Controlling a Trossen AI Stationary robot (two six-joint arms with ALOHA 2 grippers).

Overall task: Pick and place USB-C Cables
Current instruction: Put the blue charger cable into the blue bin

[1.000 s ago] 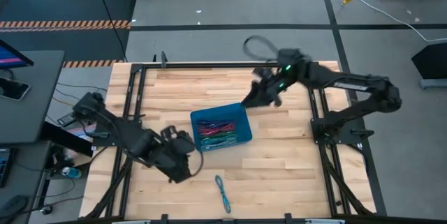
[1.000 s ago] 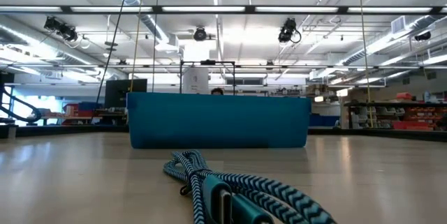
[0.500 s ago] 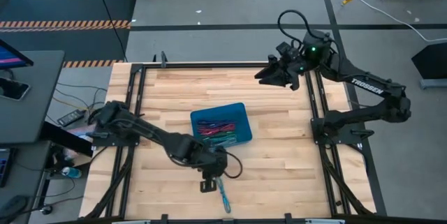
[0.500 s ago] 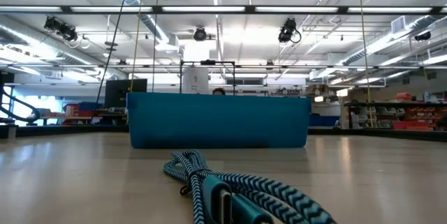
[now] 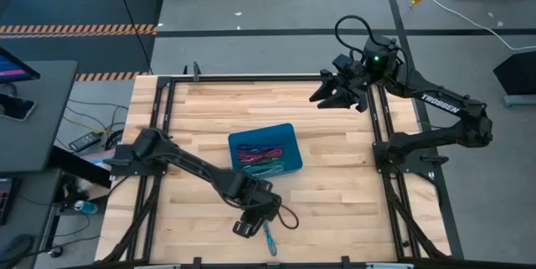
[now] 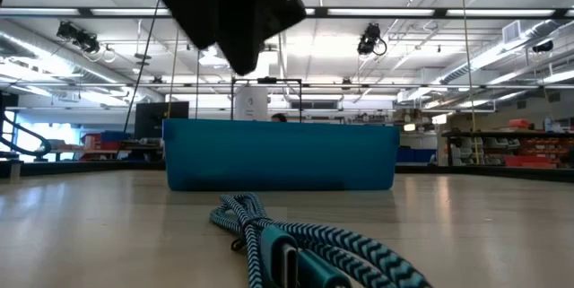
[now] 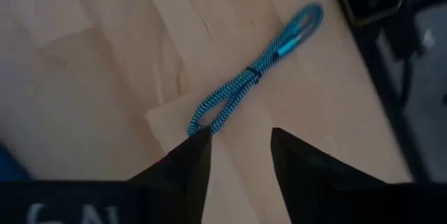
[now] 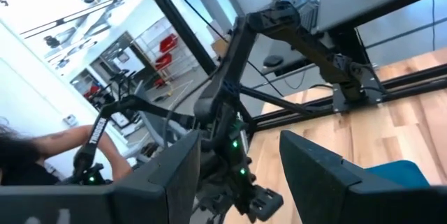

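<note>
my left gripper (image 7: 236,147) hovers spread apart over the lone teal cable (image 7: 253,75) on the near table (image 5: 352,202), not touching it. other cables (image 5: 261,157) sit in the blue bin (image 5: 289,131). my right gripper (image 5: 333,95) waits, released, far right.

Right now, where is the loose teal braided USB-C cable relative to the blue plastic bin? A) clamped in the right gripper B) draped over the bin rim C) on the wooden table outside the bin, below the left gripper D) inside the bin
C: the teal braided USB-C cable lies flat on the wooden table, apart from the blue plastic bin, with the open left gripper hovering right over it.
</note>
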